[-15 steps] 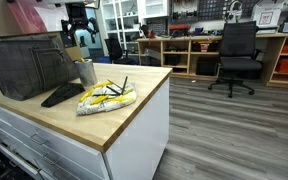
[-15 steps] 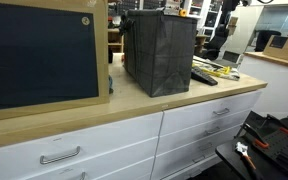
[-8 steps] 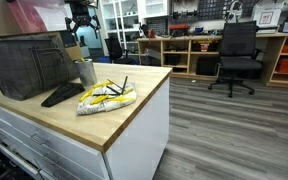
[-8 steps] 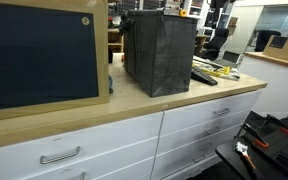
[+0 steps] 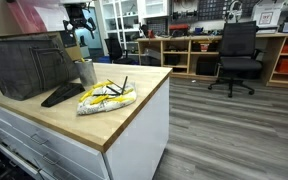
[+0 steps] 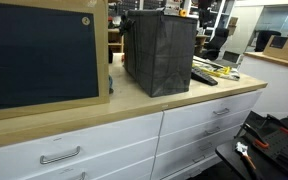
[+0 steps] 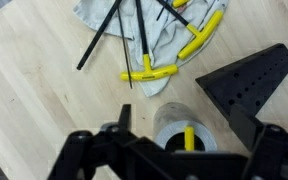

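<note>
My gripper (image 7: 188, 128) hangs open, straight above a grey metal cup (image 7: 182, 128) that has one yellow-handled tool (image 7: 189, 137) standing in it. Nothing is between the fingers. In an exterior view the gripper (image 5: 77, 28) is well above the cup (image 5: 86, 71) on the wooden counter. Beside the cup lies a pale cloth (image 7: 154, 35) with several yellow-handled T-hex keys (image 7: 149, 73) on it; the cloth also shows as a heap (image 5: 106, 97). A black wedge-shaped block (image 7: 246, 82) lies beside the cup.
A dark mesh bin (image 5: 24, 62) (image 6: 159, 52) stands on the counter (image 5: 124, 120) beside the cup and the wedge (image 5: 62, 95). A black framed board (image 6: 39, 55) stands at one end. White drawers sit below. An office chair (image 5: 236, 55) and shelves are across the floor.
</note>
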`<state>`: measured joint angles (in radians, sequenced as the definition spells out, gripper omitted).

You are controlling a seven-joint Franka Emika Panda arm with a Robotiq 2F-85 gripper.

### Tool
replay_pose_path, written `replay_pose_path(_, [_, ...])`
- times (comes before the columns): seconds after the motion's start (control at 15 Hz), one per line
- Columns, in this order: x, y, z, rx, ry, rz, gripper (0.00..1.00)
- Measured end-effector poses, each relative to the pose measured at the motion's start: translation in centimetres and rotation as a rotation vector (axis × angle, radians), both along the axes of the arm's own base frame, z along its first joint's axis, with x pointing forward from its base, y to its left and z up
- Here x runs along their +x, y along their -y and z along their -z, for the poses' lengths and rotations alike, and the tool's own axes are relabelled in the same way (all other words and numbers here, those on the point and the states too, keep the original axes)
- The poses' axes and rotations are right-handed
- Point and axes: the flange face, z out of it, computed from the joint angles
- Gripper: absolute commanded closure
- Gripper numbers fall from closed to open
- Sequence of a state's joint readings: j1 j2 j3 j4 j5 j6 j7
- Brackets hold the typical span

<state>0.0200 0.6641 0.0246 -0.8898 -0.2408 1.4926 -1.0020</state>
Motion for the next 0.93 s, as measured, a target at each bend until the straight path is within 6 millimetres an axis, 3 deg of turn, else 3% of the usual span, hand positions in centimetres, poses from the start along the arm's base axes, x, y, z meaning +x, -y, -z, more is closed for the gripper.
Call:
replay_pose_path(0.27, [1.3,-3.3,2.3,-0.020,-0.006,-0.085,0.00])
replay_pose_path(0.67, [2.9,-4.8,4.6,-0.006,0.045,-0.128,0.00])
replay_pose_path(0.93, [3.4,-7.2,5.6,0.032,0.069,-0.169,0.00])
